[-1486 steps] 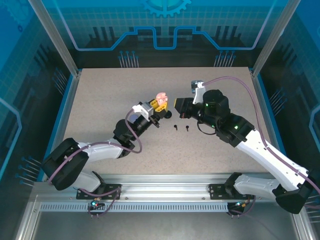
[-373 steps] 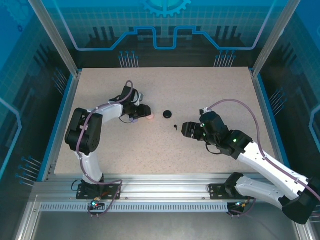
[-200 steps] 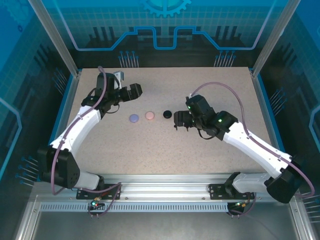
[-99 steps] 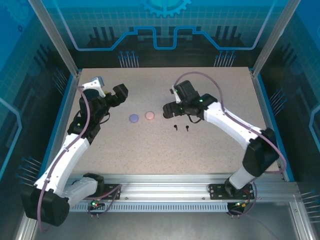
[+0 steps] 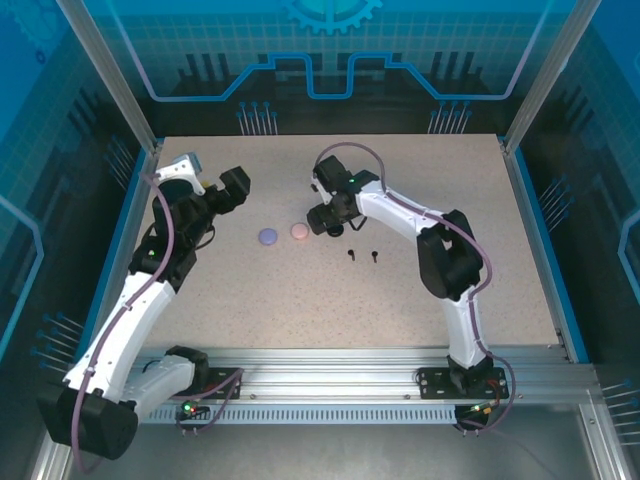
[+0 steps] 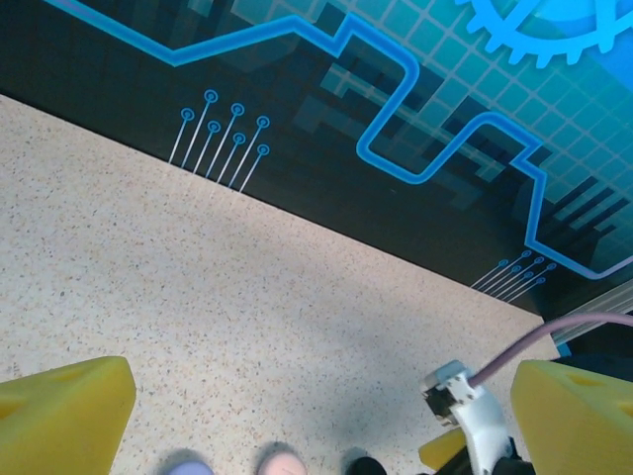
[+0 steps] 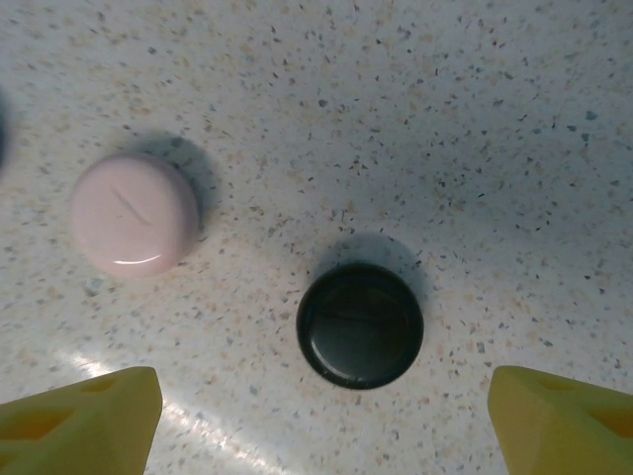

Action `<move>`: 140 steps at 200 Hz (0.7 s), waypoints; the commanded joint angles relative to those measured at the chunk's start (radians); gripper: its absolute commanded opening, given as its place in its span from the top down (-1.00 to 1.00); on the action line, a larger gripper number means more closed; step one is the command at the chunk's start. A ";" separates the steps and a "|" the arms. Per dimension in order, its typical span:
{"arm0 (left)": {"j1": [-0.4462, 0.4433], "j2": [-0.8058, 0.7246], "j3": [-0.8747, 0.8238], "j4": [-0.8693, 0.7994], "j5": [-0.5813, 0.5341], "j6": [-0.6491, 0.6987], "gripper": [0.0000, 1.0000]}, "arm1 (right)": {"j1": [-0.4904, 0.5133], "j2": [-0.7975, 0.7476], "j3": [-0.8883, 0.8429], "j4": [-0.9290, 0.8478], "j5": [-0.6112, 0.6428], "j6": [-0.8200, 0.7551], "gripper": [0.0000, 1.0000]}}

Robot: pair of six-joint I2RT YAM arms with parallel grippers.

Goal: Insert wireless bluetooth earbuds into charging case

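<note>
The right gripper [image 7: 321,416] is held with jaws wide apart above the black case [image 7: 360,325], and nothing is gripped. Two black earbuds [image 5: 352,254] are seen on the table [image 5: 300,300], just near of it. The left gripper [image 6: 316,416] is spread open, well apart at the far left.

two black earbuds [image 5: 352,253] lie loose near the closed black case [image 7: 360,324].

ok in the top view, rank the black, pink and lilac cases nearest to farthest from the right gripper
1. black case: directly below the right gripper, whose jaws are open.
2. pink case: just to the left of it in the row.
3. lilac case: farthest left, beyond the pink one.
</note>
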 commanded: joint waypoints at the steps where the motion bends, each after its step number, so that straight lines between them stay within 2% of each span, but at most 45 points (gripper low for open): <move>1: 0.010 0.002 0.035 -0.079 0.000 -0.030 -0.98 | -0.014 0.046 0.073 -0.082 0.025 -0.018 -0.71; 40: 0.009 -0.027 0.009 -0.103 -0.012 -0.061 -0.97 | -0.035 0.099 0.111 -0.100 0.022 -0.013 -0.65; 58: 0.010 -0.033 0.004 -0.102 0.027 -0.050 -0.97 | -0.041 0.120 0.125 -0.104 0.005 -0.016 -0.65; 91: 0.009 -0.016 0.003 -0.090 0.179 0.019 -0.97 | -0.042 0.163 0.155 -0.120 -0.007 -0.022 -0.63; 140: 0.009 0.022 0.010 -0.108 0.182 -0.007 -0.97 | -0.041 0.188 0.168 -0.113 -0.024 -0.007 -0.52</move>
